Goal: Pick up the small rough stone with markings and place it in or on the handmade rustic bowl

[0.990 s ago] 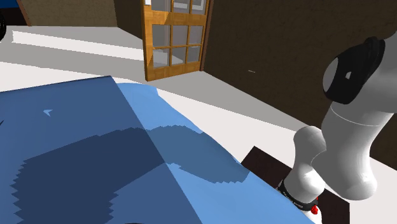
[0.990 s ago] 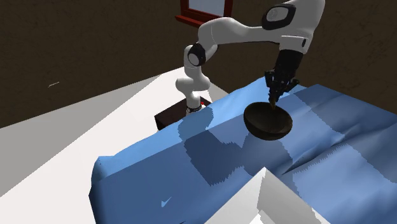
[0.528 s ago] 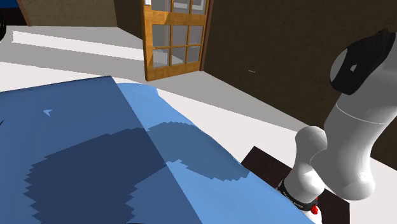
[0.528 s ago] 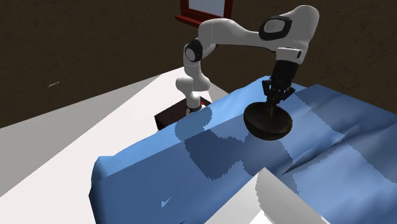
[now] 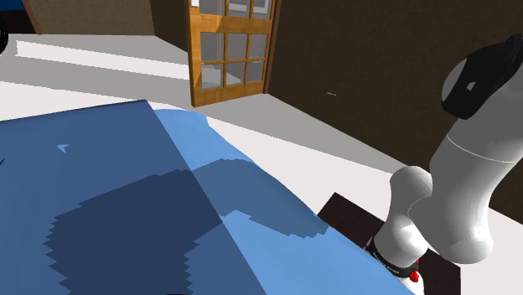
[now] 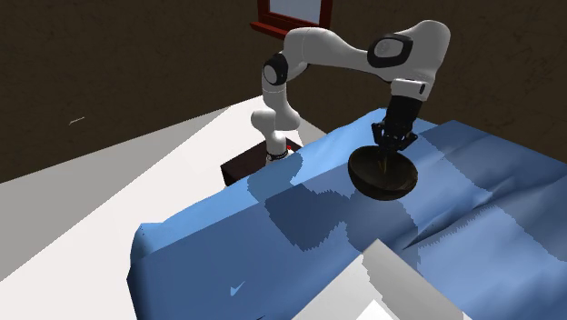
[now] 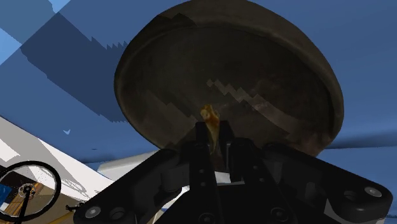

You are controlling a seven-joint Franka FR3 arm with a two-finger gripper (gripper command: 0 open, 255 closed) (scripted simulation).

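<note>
Jaws are seen clamped on a small tan stone [image 7: 210, 119] over the dark bowl [image 7: 267, 70]. Release should be made low, over the centre, so bouncing out is avoided.

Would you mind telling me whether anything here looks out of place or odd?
Nothing stands out: the dark bowl sits open side up on the blue cover, and the tool clasps the small tan stone over it.
</note>
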